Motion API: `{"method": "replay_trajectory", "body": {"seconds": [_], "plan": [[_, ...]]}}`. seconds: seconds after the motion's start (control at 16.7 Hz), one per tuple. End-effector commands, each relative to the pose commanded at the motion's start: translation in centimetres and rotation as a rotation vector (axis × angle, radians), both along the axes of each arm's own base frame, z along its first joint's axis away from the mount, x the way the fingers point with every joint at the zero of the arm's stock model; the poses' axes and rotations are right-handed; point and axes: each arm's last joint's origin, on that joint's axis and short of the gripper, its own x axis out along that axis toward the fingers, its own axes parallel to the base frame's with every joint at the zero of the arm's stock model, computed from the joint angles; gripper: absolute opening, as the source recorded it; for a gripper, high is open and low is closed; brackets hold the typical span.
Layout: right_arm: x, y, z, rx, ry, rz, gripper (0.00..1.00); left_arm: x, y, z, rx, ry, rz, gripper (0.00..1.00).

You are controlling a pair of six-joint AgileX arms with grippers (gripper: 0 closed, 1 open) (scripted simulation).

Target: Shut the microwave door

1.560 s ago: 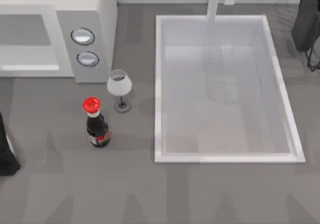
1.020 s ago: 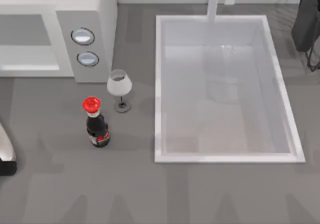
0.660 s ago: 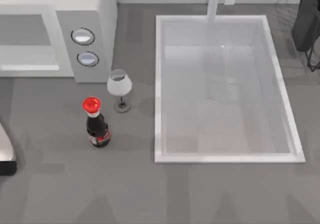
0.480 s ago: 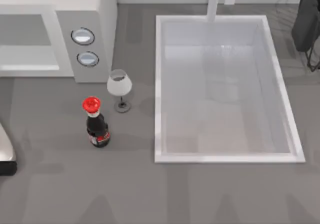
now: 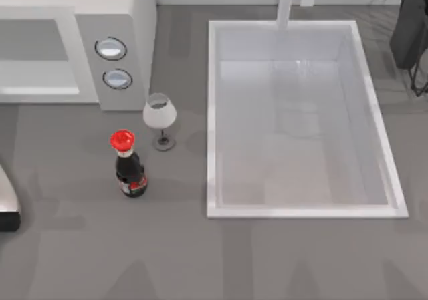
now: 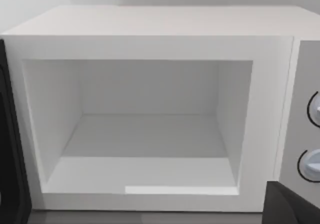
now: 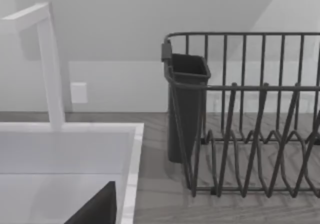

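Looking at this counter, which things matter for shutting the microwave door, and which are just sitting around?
For the job:
microwave door, apparently the dark strip beside the open cavity; microwave; left arm at the table's left edge.

Lying about:
wine glass; soy sauce bottle; sink; faucet; dish rack; right gripper, idle by the sink.

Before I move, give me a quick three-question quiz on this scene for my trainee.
1. True or false: the microwave cavity stands open.
2. Which stands nearer the dials, the glass or the bottle?
3. In the top view, the rack sits off which side of the sink? A) left B) right

Key: 1 true; 2 the glass; 3 B.
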Motion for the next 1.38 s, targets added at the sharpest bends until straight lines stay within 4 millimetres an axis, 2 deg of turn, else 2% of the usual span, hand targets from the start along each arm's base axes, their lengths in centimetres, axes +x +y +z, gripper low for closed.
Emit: {"method": "replay_trajectory", "body": {"seconds": [0.48,1.02,1.38], "plan": [[0.0,0.0,0.0,0.0,0.0,0.0,1.0,0.1,0.2,0.3,0.0,0.006,-0.003,0.0],[0.0,0.0,0.0,0.0,0.0,0.0,1.0,-1.7,1.4,-1.0,0.0,0.005,-0.003,0.0],[0.0,0.0,0.0,0.0,0.0,0.0,1.0,-2.0,1.0,-0.2,0.006,-0.018,-0.001,0.0]]}}
